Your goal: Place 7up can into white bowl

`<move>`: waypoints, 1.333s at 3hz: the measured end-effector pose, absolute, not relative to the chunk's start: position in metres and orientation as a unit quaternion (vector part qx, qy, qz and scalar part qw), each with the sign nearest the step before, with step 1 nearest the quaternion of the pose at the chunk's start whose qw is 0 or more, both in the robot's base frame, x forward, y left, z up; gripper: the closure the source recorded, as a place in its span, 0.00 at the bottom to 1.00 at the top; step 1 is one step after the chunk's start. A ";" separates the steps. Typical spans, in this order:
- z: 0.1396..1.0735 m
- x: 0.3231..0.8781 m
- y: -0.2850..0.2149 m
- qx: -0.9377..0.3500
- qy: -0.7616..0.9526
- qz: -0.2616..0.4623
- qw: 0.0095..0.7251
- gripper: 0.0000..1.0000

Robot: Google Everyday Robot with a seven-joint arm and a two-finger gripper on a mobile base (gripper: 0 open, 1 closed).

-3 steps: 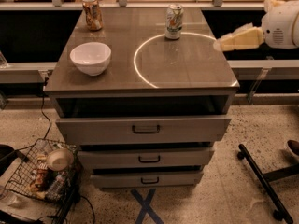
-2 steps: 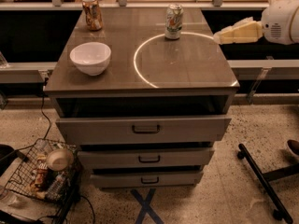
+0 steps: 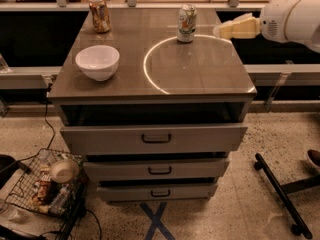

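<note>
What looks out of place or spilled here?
Nothing spilled: the 7up can, white bowl and brown can stand upright; the tool hangs beside the 7up can. Only the floor's wire basket of clutter looks messy.

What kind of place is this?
Probably a robot test lab, not a home: a tape cross marks the speckled floor, a drawer cabinet serves as the table, and the gripper hovers near the 7up can.

We see a slim silvery-white 7up can (image 3: pixel 186 23) marked in green, a plain glossy white bowl (image 3: pixel 97 62), a brownish-orange patterned can (image 3: pixel 99 14) and a pale ring (image 3: pixel 148 73) on the grey-brown cabinet top (image 3: pixel 200 76). The cream-coloured gripper (image 3: pixel 221 31) hangs at the 7up can's three o'clock.
</note>
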State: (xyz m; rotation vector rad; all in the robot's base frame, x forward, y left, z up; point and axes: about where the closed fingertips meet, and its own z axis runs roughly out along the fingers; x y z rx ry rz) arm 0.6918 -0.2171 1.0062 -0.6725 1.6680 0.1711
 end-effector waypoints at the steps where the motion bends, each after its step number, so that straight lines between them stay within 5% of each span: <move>1: 0.990 0.743 -0.188 -0.248 0.718 0.132 0.637 0.00; 4: 0.934 0.849 -0.161 -0.213 0.696 0.215 0.651 0.00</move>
